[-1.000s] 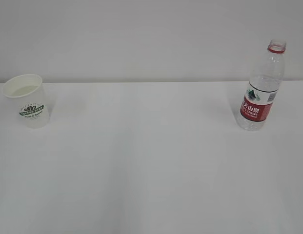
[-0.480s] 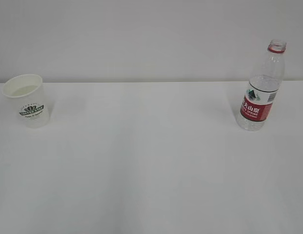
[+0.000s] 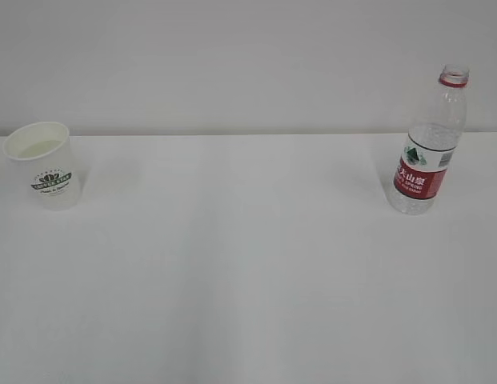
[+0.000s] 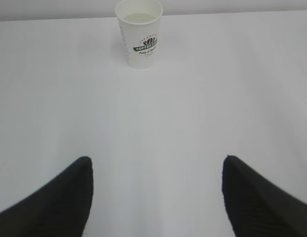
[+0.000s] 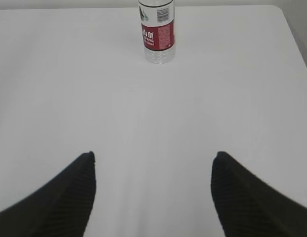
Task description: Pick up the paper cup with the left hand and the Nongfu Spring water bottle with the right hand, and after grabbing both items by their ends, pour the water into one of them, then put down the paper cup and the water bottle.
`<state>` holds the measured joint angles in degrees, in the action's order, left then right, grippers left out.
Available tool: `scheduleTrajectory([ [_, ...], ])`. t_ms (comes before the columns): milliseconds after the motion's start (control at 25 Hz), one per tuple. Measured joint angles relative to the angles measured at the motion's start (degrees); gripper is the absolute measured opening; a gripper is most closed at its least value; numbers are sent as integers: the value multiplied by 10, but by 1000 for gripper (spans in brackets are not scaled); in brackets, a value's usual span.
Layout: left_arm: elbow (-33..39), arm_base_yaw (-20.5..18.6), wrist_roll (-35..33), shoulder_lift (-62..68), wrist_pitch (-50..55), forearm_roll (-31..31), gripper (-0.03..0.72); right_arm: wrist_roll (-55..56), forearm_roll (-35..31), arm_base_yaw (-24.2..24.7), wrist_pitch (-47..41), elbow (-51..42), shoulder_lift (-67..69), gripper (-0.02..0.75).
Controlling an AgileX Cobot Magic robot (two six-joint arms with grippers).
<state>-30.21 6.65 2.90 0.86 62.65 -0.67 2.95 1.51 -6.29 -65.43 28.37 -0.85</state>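
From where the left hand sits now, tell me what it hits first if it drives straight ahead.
Probably the paper cup: it stands ahead of the open left hand, slightly left of centre, with bare table between. Depth is unclear.

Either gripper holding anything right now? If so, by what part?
Nothing is held. The left gripper and right gripper are open and apart from the paper cup and the water bottle, both standing on the table.

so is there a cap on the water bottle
No, the water bottle stands uncapped on the table, its open mouth showing above the red neck ring in the exterior view.
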Motion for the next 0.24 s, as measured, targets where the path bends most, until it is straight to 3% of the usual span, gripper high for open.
scheduleTrajectory([
  [240, 0, 0, 0, 0, 0, 0, 591, 0, 0, 0, 0, 0, 0, 549],
])
